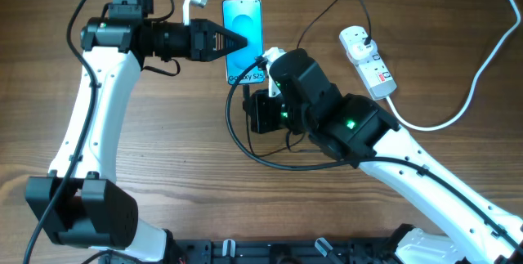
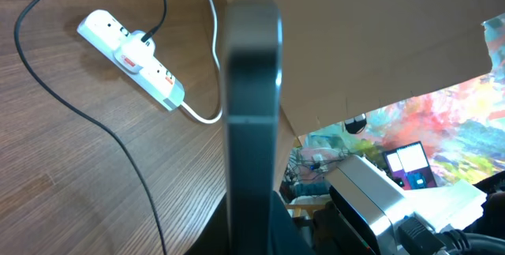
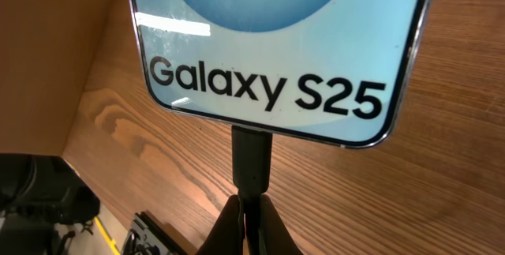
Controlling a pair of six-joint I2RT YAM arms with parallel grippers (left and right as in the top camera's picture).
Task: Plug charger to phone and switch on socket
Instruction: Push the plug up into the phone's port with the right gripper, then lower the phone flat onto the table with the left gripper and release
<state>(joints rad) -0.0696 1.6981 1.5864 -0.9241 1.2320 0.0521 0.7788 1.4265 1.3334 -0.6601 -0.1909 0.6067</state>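
Note:
The phone has a cyan screen and shows "Galaxy S25" near its bottom edge in the right wrist view. My left gripper is shut on the phone's front and back. In the left wrist view the phone is seen edge-on. My right gripper is shut on the charger's black plug, whose tip meets the phone's bottom edge. In the overhead view the right gripper is just below the phone. The thin black cable runs to a white adapter in the socket strip. The socket strip also shows in the left wrist view.
The strip's thick white cord curves off to the far right. Slack black cable loops on the table under my right wrist. A black fixture lies along the front edge. The table's edge is near the phone in the left wrist view.

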